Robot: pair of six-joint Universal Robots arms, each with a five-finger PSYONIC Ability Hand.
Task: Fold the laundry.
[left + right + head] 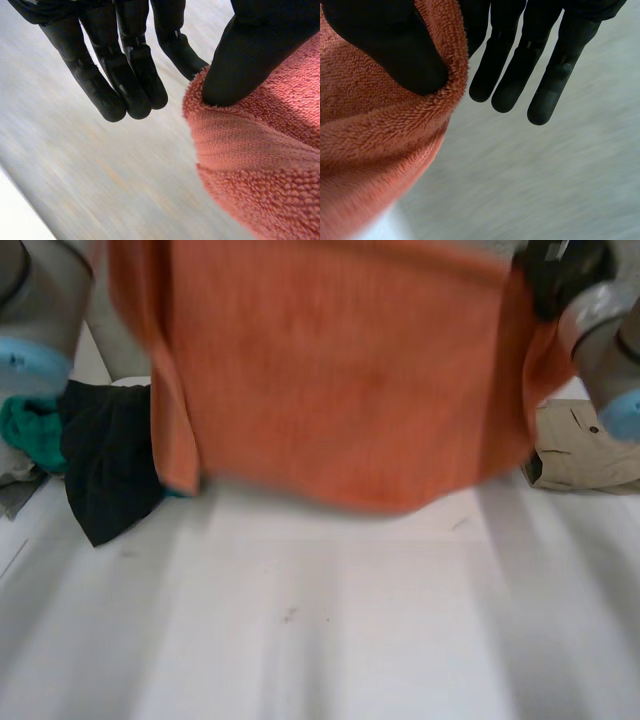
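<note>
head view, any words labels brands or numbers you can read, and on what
None: there is no readable text on the orange terry towel, the black garment, the teal cloth, the beige buttoned garment or the white table. No tag or label is visible on any of them.

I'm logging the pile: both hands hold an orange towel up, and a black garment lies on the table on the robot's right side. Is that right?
Not quite. The head view shows the black garment on the table on the robot's left side, not its right. The rest stands: the left hand and the right hand both hold the orange towel up.
</note>
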